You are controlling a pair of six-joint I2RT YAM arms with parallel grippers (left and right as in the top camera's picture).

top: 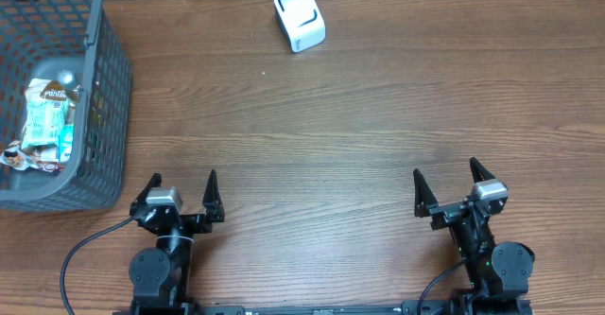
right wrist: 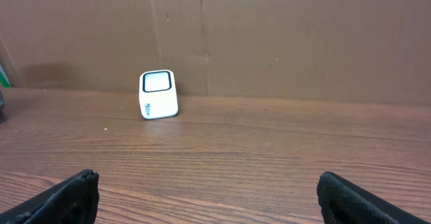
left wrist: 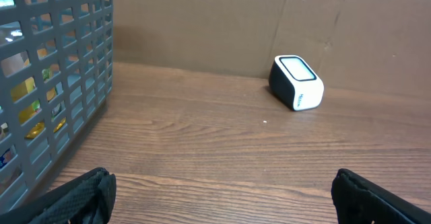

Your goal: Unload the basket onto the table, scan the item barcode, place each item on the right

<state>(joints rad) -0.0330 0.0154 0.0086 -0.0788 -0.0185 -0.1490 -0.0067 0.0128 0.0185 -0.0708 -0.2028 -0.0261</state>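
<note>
1. Left gripper (top: 182, 176) and right gripper (top: 444, 168) both sit at the near edge of the surface (top: 331, 126), jaws spread wide, nothing held.
2. The packets (top: 43, 116) to scan lie in the grey basket (top: 109, 88) at far left. The scanner (top: 300, 17) stands alone at the far edge, well apart from the basket.
3. Risk: the packets overlap low inside the basket, so a gripper reaching in could clip the rim or wall, or pinch two at once.
4. Risk: I can't tell where any barcode is. A code facing away, or covered by fingers, likely means no read.
5. Risk: the scanner looks small and light, and a bump would probably shove it.
6. Only overhead shows the basket contents from above and both arms. The left wrist view sees just colours through the mesh, plus the scanner's window angled up. The right wrist view sees the scanner front-on, no packets.
</note>
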